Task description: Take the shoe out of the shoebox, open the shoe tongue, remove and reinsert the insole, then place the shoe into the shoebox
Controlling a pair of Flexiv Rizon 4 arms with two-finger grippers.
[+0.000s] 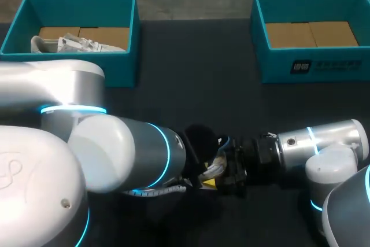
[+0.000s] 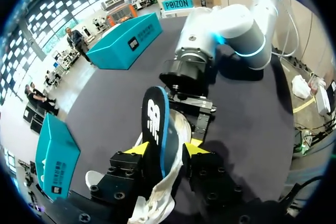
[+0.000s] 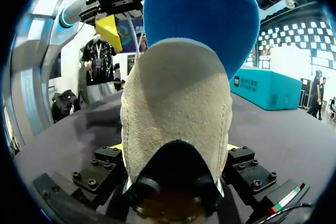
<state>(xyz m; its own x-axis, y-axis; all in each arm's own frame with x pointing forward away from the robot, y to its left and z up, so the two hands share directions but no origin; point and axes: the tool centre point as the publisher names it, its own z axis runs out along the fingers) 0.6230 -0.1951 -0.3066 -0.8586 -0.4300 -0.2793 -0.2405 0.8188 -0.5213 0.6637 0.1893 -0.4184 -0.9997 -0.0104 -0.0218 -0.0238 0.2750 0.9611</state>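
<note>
Fingers [image 2: 197, 149] of the left gripper [image 2: 166, 150] pinch the insole [image 2: 156, 124] on edge, sticking up out of the shoe [image 3: 176, 103]. The right gripper [image 3: 176, 148] clamps the heel from both sides, probably to brace it. All this is low at the table's [image 1: 191, 96] near edge. The left box [image 1: 124, 62] and right box [image 1: 312, 65] are well back, with bare table between.

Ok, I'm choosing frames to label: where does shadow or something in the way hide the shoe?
Head view: the left arm covers much, and the shoe is only a pale sliver in shadow. Left wrist view: the insole hides most of it. Right wrist view: the heel is well lit and fills the middle.
</note>
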